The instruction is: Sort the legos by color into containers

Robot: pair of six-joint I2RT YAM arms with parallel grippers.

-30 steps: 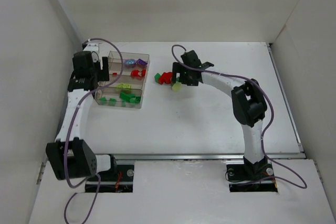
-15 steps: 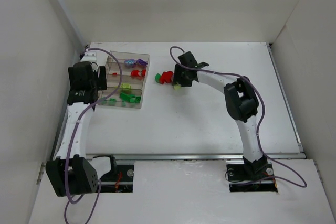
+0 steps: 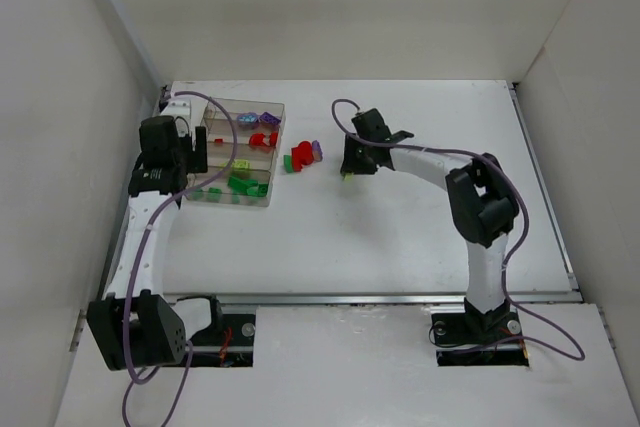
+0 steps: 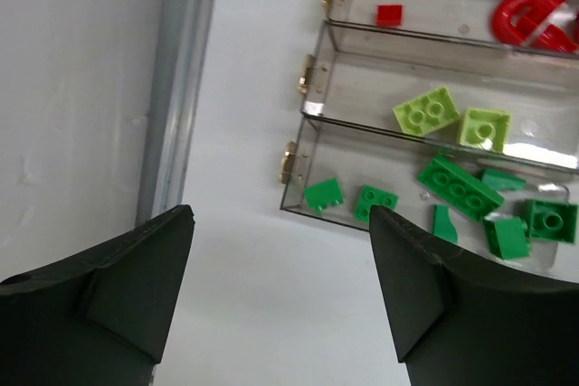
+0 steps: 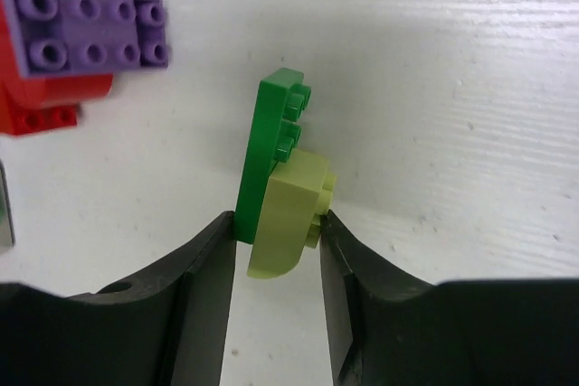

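My right gripper is shut on two joined legos, a dark green brick with a lime brick stuck to it, low over the table. To its left lie a purple brick on a red brick, with a green one beside them. The clear tray of containers holds purple, red, lime and green legos, one color per compartment. My left gripper hangs open and empty over bare table by the tray's left end.
A raised metal rail runs along the table's left edge, close beside my left gripper. White walls enclose the table on the left, back and right.
My right gripper has shut on the green and lime pair and shifted slightly toward the near side. The loose red and purple bricks slid a little left. My left arm drew back toward the near side.
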